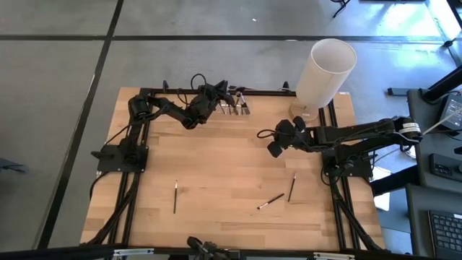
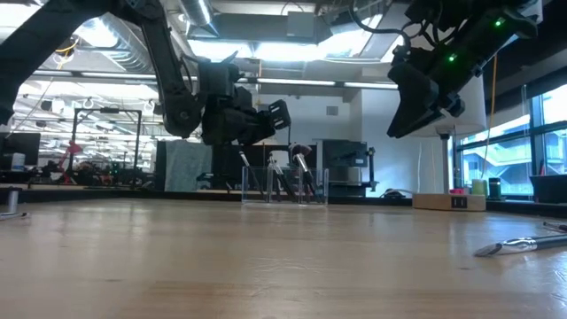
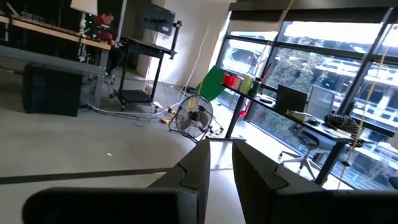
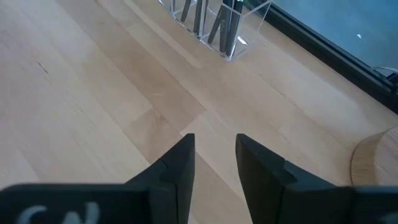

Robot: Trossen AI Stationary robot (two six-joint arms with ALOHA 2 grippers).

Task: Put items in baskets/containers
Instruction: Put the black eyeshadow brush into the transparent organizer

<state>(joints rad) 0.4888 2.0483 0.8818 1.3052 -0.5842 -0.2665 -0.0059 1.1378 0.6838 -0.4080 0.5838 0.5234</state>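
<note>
Left pincer [image 1: 216, 92] slightly apart, empty, beside clear holder [image 1: 234, 107] at counter [image 1: 216, 166] far edge; right pincer [image 1: 278, 141] slightly apart, empty, mid-counter. Three brushes [image 1: 175, 196] loose near front. Next: descend, grasp one

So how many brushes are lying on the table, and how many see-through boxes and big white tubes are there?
Loose brushes on the table: 3
Clear holder: 1
White tube: 1
Total: 5
More brushes stand inside the holder, too bunched to count.
</note>
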